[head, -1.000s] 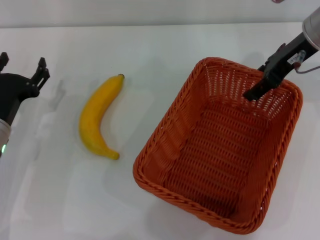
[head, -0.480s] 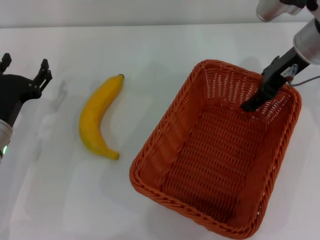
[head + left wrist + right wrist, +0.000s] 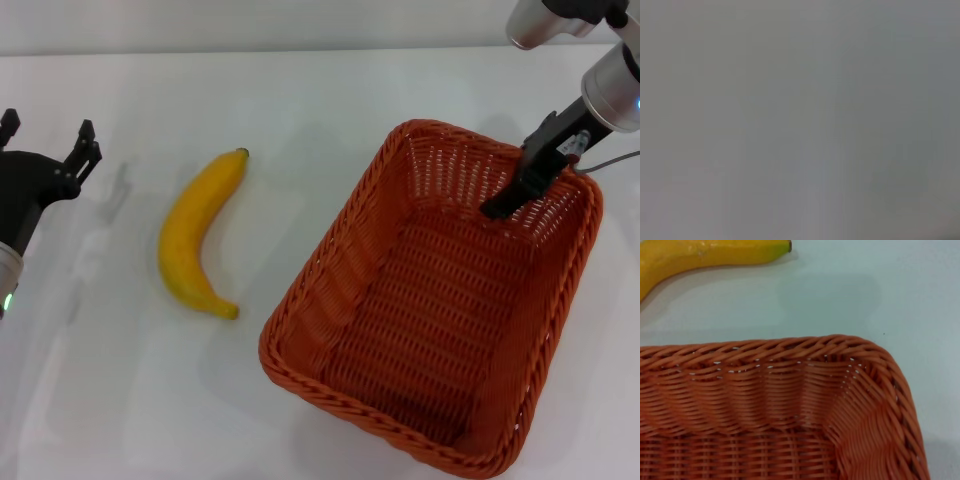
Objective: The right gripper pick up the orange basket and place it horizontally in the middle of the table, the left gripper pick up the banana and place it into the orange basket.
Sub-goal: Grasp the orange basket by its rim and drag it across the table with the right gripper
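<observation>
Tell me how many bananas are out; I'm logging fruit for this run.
1. The banana lies on the table, between the left gripper and the orange basket. The basket's visible interior holds no fruit.

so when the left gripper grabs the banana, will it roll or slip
The banana lies flat on its curved side on the table, so it likely won't roll, though a nudge could spin it. Its smooth skin may slip in a loose pinch. It looks firm, yet a hard squeeze would probably bruise it. The left gripper stands open beside it.
</observation>
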You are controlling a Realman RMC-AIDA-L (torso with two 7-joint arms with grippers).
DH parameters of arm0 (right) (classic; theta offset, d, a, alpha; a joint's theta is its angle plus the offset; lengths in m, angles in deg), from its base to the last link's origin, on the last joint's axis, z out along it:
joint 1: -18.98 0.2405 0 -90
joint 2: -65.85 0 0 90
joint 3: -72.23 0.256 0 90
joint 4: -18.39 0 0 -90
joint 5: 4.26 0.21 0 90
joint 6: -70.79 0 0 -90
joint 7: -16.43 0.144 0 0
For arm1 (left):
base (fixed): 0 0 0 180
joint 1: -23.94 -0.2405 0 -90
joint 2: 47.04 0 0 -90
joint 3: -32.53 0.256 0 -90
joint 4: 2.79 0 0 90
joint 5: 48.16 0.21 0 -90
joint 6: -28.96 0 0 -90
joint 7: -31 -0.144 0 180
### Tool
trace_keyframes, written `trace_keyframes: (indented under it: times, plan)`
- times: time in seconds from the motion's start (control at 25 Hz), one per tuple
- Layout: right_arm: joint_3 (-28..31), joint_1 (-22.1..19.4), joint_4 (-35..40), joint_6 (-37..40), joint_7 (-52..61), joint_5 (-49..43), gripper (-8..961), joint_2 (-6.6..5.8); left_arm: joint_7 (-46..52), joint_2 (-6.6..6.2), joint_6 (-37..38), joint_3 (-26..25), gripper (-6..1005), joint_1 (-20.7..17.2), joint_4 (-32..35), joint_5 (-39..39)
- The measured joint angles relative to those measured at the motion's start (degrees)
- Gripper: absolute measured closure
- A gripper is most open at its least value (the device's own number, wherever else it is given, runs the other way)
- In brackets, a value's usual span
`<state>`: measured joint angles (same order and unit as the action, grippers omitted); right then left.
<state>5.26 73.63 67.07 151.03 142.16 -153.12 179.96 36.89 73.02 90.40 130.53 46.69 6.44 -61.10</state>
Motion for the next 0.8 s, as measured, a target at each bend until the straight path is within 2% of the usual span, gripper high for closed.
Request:
trace_keyframes:
  times: [0.16, 0.36, 0.8]
  plan:
    - [-1.2, -0.6, 0.2, -0.8, 0.0, 0.1, 215, 0.0, 0.0, 0.0, 0.0, 0.0, 133, -0.1, 0.0, -0.1]
    - [-2.8, -0.9, 0.2, -1.5, 0.0, -0.1, 453, 0.25, 0.0, 0.0, 0.0, 0.0, 134, -0.1, 0.0, -0.1]
    - [-2.8, -0.9, 1.9, -1.2, 1.9, -0.8, 605, 0.37, 0.0, -0.08, 0.0, 0.0, 134, -0.1, -0.1, -0.1]
